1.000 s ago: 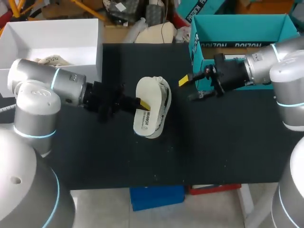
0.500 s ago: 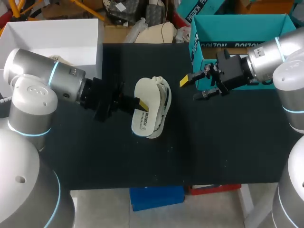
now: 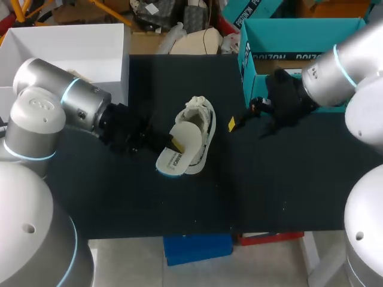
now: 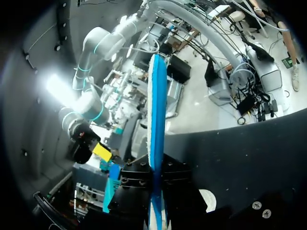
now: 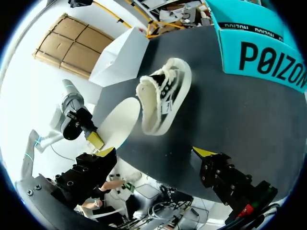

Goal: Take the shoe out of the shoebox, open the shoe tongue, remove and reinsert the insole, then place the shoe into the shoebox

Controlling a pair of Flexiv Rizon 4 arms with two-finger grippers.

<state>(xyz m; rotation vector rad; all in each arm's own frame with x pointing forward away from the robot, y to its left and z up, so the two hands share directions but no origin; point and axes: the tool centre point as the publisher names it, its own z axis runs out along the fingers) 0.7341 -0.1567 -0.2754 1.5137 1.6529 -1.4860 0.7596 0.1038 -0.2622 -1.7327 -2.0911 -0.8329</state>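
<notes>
The white insole (image 3: pixel 175 153) with its blue underside hangs just near-left of the white and black shoe (image 3: pixel 201 124), its far end clear of the shoe. My left gripper (image 3: pixel 172 143) is shut on the insole's edge. In the left wrist view the insole (image 4: pixel 157 110) stands edge-on between the black fingers of the left gripper (image 4: pixel 156 170). My right gripper (image 3: pixel 245 121) is open just right of the shoe, holding nothing. From the right wrist the shoe (image 5: pixel 164 94), the insole (image 5: pixel 118 120) and the left gripper (image 5: pixel 94 140) lie ahead of the open right gripper (image 5: pixel 155 152).
The teal shoebox (image 3: pixel 299 42) stands at the table's far right, close behind my right arm; it also shows as the teal shoebox (image 5: pixel 261 55) beside the shoe. A white box (image 3: pixel 66 48) sits at the far left. Black mat (image 3: pixel 209 197) stretches in front of the shoe.
The left gripper has drawn the insole off the shoe toward the near left, uncovering the shoe's opening. The right gripper has turned beside the shoe.
</notes>
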